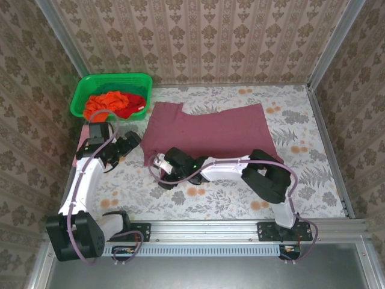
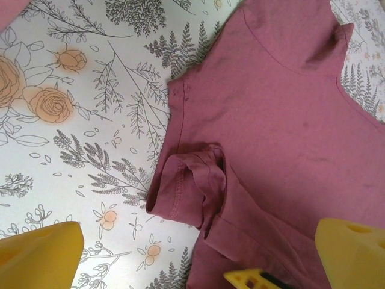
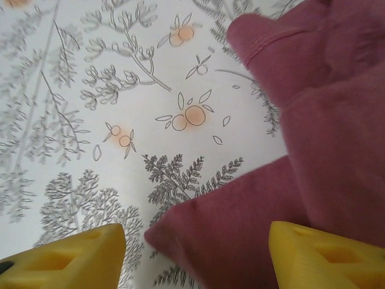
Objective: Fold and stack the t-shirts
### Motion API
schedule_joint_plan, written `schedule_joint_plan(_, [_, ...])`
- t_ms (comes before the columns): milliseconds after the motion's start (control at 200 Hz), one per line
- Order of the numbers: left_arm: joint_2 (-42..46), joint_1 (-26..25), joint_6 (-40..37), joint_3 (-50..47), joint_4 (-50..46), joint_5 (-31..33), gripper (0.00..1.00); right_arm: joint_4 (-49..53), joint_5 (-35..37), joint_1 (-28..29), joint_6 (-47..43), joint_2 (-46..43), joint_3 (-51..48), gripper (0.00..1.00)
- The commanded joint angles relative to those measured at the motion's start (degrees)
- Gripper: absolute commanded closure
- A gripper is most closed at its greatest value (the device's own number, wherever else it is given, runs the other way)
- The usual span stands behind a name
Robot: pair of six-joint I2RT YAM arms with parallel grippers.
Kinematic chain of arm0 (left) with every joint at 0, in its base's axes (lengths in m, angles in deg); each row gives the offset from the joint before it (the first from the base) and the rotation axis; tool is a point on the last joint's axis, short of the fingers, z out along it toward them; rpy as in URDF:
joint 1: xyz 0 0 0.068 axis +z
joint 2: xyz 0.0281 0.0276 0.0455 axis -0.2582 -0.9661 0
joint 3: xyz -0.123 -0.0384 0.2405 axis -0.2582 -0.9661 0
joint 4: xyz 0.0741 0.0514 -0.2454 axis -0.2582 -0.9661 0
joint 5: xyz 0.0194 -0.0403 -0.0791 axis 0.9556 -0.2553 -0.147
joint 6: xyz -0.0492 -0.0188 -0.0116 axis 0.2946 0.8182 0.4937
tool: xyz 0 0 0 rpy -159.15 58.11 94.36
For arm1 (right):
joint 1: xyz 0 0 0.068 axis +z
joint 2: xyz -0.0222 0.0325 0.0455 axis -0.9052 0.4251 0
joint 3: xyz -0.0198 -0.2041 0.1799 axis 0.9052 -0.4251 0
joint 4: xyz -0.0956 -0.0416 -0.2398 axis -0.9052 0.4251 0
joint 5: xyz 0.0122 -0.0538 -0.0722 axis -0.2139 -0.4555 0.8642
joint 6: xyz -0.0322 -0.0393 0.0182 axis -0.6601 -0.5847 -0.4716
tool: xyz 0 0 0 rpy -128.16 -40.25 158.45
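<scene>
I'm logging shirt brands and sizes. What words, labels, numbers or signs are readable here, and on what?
No readable text anywhere. The maroon t-shirt shows no print or tag; the green basket and orange shirt bear no legible marking; the tablecloth and wallpaper carry only floral patterns.

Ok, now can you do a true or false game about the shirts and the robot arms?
1. The maroon t-shirt lies spread out on the table. True.
2. The green basket is empty. False: orange and red clothes are piled in it.
3. The left gripper is squeezing the shirt's sleeve. False: its jaws stand wide open over the sleeve and hold nothing.
4. The basket sits at the far left corner of the table. True.
5. The tablecloth has flowers and leaves printed on it. True.
</scene>
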Motion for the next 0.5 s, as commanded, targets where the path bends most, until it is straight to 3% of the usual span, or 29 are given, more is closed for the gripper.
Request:
schedule_joint_plan(0, [1.3, 0.9, -0.3, -1.6, -1.2, -1.1, 0.0, 5.9, -3.7, -0.2, -5.0, 3.6, 3.5, 0.39])
schedule_joint_plan(95, [1.1, 1.1, 0.4, -2.4, 0.4, -1.7, 0.0, 7.7, -4.4, -0.1, -6.0, 4.2, 4.0, 0.59])
schedule_joint_plan(170, [0.9, 1.2, 0.7, -2.5, 1.0, -1.7, 0.0, 9.0, -5.6, 0.0, -6.7, 2.7, 3.3, 0.82])
schedule_joint_plan(235, [0.9, 1.2, 0.6, -2.3, 1.1, -1.6, 0.0, 9.9, -7.4, 0.3, -6.9, 0.8, 2.4, 0.94])
schedule_joint_plan(330, [0.8, 1.4, 0.4, -2.3, 0.9, -1.3, 0.0, 12.1, -11.1, 1.9, -6.9, -1.3, 1.8, 0.98])
schedule_joint_plan(495, [0.8, 1.4, 0.4, -2.7, 0.7, -1.6, 0.0, 14.8, -12.4, 7.0, -7.0, -5.8, 0.2, 0.94])
